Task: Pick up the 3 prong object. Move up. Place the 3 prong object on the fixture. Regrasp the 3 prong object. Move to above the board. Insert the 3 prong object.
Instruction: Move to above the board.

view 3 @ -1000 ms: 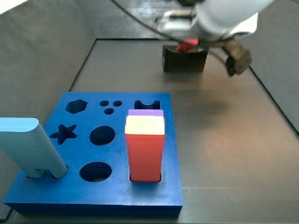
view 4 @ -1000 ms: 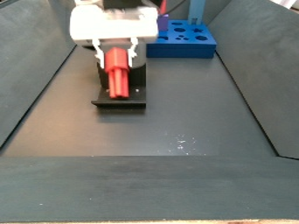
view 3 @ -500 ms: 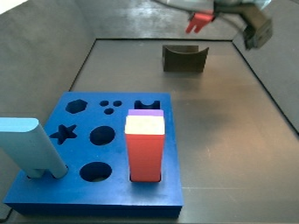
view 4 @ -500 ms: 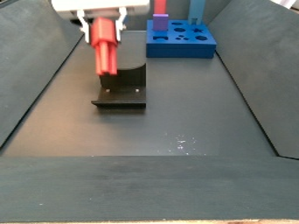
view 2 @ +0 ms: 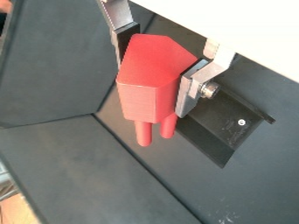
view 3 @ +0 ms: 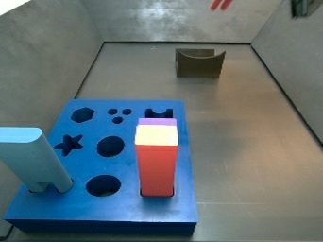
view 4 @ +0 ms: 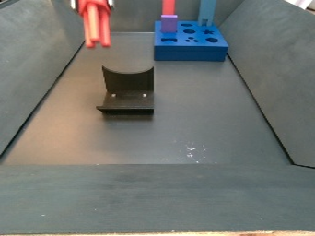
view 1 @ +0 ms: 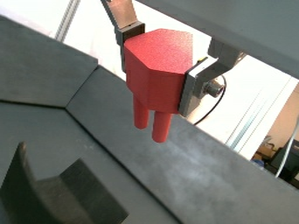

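The 3 prong object [view 1: 158,74] is a salmon-red block with its prongs pointing down, and my gripper [view 1: 163,57] is shut on its upper body. Both wrist views show a silver finger pressed on each side of the block [view 2: 152,79]. It hangs high above the floor. In a side view only its prongs [view 3: 221,5] show at the top edge; elsewhere its lower part [view 4: 95,23] hangs well above the fixture [view 4: 128,90]. The dark fixture [view 3: 198,62] stands bare near the back wall. The blue board [view 3: 108,180] lies apart from it.
On the board stand a tall red block with a yellow top, a shorter purple block and a light blue block [view 3: 32,159]. Grey walls [view 4: 37,83] enclose the dark floor on the sides.
My gripper has risen straight up from the fixture with the 3 prong object in it, from resting on the fixture to near the top edge of both side views.
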You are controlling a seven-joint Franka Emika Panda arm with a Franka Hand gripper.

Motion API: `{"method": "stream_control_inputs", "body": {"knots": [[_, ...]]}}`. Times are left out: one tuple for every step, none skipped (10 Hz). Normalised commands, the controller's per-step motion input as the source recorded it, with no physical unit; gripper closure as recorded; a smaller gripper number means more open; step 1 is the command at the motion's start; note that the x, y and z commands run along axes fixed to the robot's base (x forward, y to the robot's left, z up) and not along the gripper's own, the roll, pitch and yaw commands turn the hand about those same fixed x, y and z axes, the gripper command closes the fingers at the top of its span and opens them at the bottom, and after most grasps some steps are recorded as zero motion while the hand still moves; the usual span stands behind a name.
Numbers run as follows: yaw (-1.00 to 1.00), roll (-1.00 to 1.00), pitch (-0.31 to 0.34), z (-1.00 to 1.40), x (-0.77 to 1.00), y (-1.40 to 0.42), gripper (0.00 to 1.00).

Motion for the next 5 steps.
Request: {"method": "stream_control_inputs", "body": {"knots": [[0.16, -0.03, 0.086, 1.00, 0.18, -0.03, 1.00], [0.14, -0.04, 0.076, 1.00, 0.17, -0.03, 1.00], [0.12, -0.04, 0.070, 0.83, 0.12, -0.03, 1.00], [0.11, -0.04, 0.068, 0.66, 0.08, -0.02, 1.00], [0.09, -0.05, 0.062, 0.45, 0.05, -0.02, 1.00]]}}
